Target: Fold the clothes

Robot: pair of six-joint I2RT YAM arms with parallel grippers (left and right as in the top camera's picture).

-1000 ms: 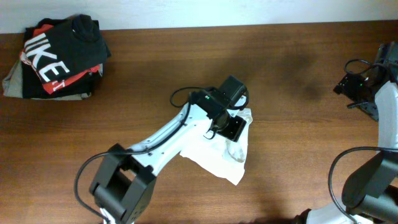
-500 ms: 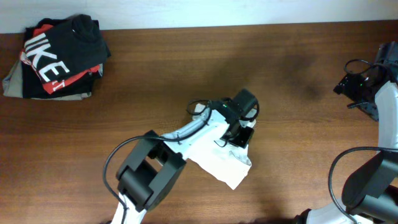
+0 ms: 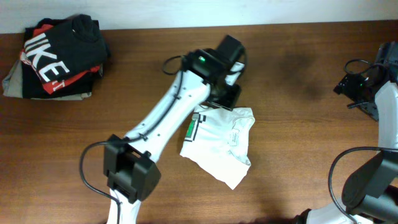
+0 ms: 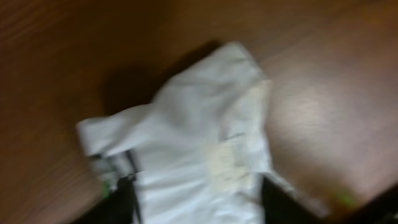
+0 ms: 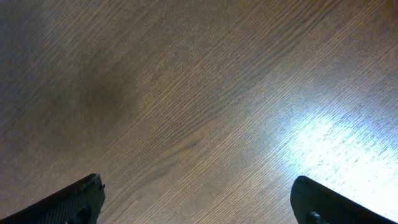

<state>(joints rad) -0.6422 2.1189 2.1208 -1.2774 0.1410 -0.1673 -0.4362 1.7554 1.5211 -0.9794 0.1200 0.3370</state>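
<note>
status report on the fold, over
Left gripper jaws open, at shirt far edge. Right gripper jaws open, far right. Shirt rumpled, mid-table. Clothes pile far-left corner, apart.

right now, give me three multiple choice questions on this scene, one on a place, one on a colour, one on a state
1. Where does the white T-shirt lie? A) on a chair B) middle of the table C) in a basket
2. The lettered shirt in the corner is mostly: A) blue B) yellow C) black
3. The right gripper is: A) open B) shut on cloth C) shut, empty
Answers: B, it lies on wood mid-table; C, black under white letters; A, fingers wide apart over wood.
</note>
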